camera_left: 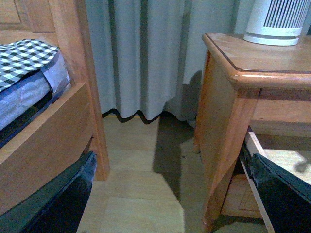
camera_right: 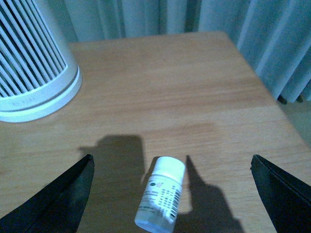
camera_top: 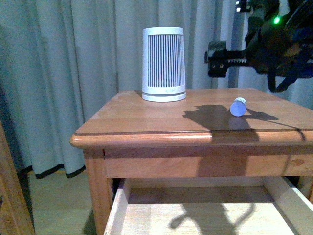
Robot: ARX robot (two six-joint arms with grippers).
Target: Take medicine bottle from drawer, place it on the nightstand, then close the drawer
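Observation:
The medicine bottle (camera_top: 238,106) lies on its side on the nightstand (camera_top: 146,122) top, right of centre, its round end facing me. In the right wrist view the bottle (camera_right: 160,199) rests between the wide-apart fingers and touches neither. My right gripper (camera_top: 217,58) hangs open above the top, on the near side of the bottle; in its own view the right gripper (camera_right: 171,160) holds nothing. The drawer (camera_top: 120,203) stands pulled out below, its pale inside bare. My left gripper (camera_left: 172,156) is open and low beside the nightstand's left side, over the floor.
A large white ribbed cylinder (camera_top: 164,63) stands at the back of the top. Grey curtains (camera_top: 58,73) hang behind. A wooden bed frame (camera_left: 48,141) with checked bedding (camera_left: 24,58) stands left of the nightstand, with a strip of floor (camera_left: 136,194) between.

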